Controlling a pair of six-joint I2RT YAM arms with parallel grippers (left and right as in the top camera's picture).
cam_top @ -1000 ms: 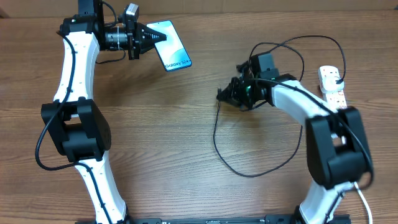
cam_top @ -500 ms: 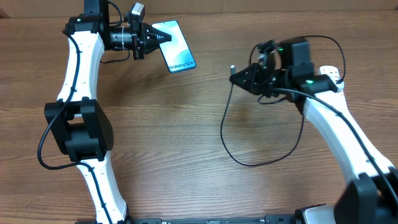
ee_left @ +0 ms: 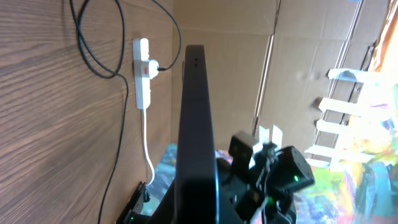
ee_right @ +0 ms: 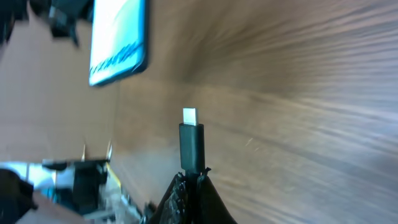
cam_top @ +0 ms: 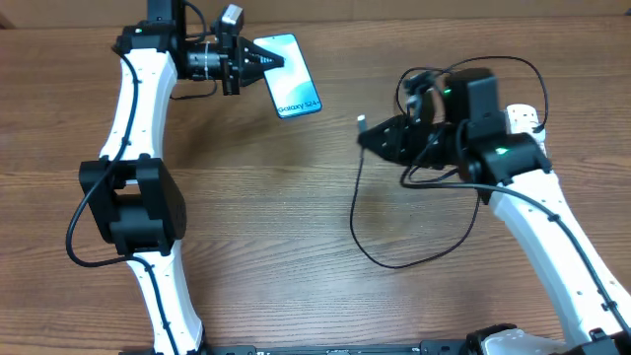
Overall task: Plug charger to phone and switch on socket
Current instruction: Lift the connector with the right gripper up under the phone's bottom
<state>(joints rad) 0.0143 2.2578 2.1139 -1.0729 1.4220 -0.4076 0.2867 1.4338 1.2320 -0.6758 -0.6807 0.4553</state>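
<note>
My left gripper (cam_top: 264, 63) is shut on the phone (cam_top: 293, 87), holding its left edge above the table at the back; its light-blue screen faces up. In the left wrist view the phone shows edge-on as a dark slab (ee_left: 194, 124). My right gripper (cam_top: 372, 134) is shut on the charger's connector (cam_top: 362, 122), lifted, its silver tip pointing to the back. In the right wrist view the connector (ee_right: 191, 144) stands out of the jaws and the phone (ee_right: 118, 38) is at upper left. The black cable (cam_top: 375, 258) hangs in loops to the plug in the socket (cam_top: 525, 129).
The white power strip also shows in the left wrist view (ee_left: 142, 74) with its white cord (ee_left: 147, 149) trailing off. A cardboard wall (ee_left: 236, 68) stands at the table's back edge. Cable loops lie on the wood between the arms.
My right gripper has lifted the connector off the table. My left gripper has carried the phone a little to the right.
</note>
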